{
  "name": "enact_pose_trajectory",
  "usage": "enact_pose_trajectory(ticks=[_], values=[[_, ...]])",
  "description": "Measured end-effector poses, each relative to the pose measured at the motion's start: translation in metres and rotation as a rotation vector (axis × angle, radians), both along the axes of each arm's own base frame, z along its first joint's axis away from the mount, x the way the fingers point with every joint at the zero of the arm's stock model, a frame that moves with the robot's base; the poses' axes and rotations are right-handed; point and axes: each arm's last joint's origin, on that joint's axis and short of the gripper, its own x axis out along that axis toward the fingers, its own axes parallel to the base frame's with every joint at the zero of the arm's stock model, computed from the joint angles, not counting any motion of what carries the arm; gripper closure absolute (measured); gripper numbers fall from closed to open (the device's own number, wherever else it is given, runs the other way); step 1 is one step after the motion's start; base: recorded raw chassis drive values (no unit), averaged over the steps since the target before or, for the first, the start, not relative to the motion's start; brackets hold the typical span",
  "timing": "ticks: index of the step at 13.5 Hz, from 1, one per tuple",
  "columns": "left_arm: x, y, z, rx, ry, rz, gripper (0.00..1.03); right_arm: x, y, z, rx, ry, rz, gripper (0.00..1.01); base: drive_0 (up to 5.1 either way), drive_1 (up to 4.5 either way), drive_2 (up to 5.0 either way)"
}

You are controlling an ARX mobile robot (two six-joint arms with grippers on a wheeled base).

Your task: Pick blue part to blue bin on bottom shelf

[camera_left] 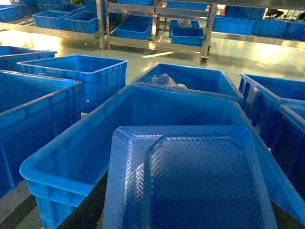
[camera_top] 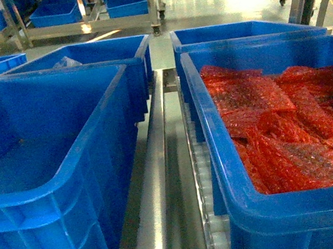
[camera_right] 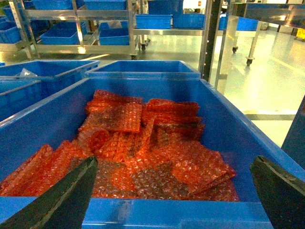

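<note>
Blue part (camera_left: 190, 181) held at left pincer, above blue bin (camera_left: 71, 157)

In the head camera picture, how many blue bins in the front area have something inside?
2: the near right bin holds red bubble-wrap bags; the far left bin holds a clear bag. Others look empty, though their floors are partly hidden.

Right gripper (camera_right: 174, 191) spread wide; left gripper's fingers partly hidden from view.

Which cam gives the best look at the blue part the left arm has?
Left wrist view: the blue part, a flat tray-like piece with a ribbed recess, fills the foreground over the empty blue bin. The head view does not show it. The right wrist view shows only the red bubble-wrap bags.
</note>
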Motion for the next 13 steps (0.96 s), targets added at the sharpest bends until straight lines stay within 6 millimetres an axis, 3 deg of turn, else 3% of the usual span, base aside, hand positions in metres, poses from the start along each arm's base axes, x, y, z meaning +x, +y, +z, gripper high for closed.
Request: enact_pose_trajectory(ticks=[13], values=[[0.0, 0.0, 0.0001, -0.001, 0.0, 0.0, 0.6, 0.0, 0.0, 0.0, 0.0, 0.0, 0.0, 0.03, 0.0, 0.0, 0.0]])
